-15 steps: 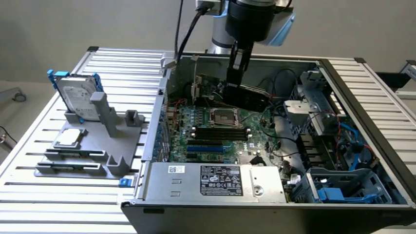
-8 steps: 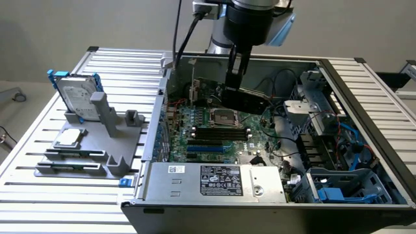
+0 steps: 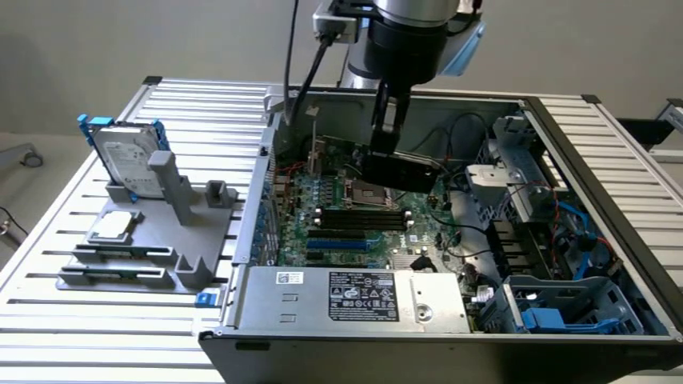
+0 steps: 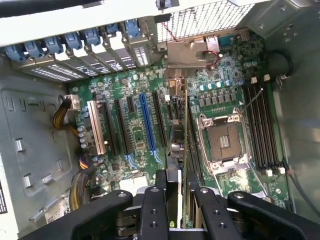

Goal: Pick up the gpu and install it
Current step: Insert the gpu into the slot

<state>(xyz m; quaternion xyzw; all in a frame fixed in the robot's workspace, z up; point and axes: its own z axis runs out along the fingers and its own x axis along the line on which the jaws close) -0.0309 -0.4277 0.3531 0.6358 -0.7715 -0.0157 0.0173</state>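
The gpu (image 3: 404, 173), black-faced, hangs inside the open computer case (image 3: 248, 240) just above the motherboard (image 3: 353, 218), with my gripper (image 3: 381, 149) shut on its upper edge. In the wrist view the card (image 4: 186, 125) is seen edge-on between my fingers (image 4: 161, 200). Its silver end bracket (image 4: 187, 52) reaches toward the case's rear slot openings. The card stands over the black slots between the long blue slot (image 4: 146, 125) and the CPU socket (image 4: 224, 142). I cannot tell whether its lower edge touches a slot.
A grey fixture (image 3: 139, 256) on the slatted table at the exterior view's left carries a silver hard drive in a blue frame (image 3: 128, 160) and a small square CPU chip (image 3: 115, 226). Inside the case are a power supply (image 3: 353, 296), cables (image 3: 481, 240) and drive bays (image 3: 565, 308).
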